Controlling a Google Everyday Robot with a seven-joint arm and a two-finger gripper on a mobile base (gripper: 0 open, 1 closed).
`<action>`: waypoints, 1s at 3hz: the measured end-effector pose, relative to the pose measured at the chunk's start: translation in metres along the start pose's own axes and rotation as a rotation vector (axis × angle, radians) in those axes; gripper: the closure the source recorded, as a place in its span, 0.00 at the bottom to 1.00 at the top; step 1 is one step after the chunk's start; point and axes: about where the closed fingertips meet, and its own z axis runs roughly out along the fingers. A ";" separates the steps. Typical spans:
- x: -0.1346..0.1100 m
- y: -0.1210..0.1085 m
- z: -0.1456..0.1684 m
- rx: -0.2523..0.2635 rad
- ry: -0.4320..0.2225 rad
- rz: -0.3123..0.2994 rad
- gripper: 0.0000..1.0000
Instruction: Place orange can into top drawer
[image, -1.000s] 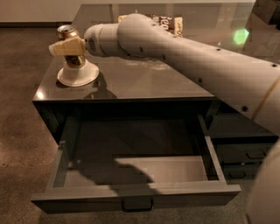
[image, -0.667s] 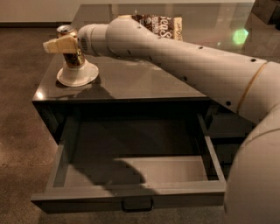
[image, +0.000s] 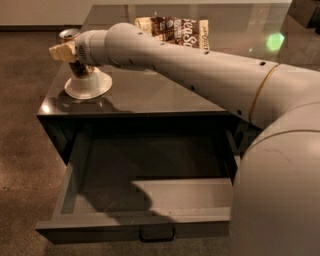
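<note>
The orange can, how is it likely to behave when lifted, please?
The orange can stands slim and upright on a white dish, so a nudge would probably tip it. Its smooth metal may slip or dent under a hard squeeze. The gripper is at its upper part.

pale grey tubular arm (image: 190, 65), dark holes, cream fingers (image: 60, 51) upper left.

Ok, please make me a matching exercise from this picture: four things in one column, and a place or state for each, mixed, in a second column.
1. orange can
2. top drawer
3. snack bag
4. gripper

A. pulled open
B. lying at the back of the cabinet top
C. upright on a white round base
D. at the can's upper part

Pairs: 1-C, 2-A, 3-B, 4-D
</note>
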 end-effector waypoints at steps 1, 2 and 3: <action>0.000 -0.004 -0.006 0.008 -0.008 -0.003 0.62; -0.005 -0.015 -0.034 0.027 -0.041 -0.012 0.85; 0.000 -0.038 -0.064 0.004 -0.071 -0.004 1.00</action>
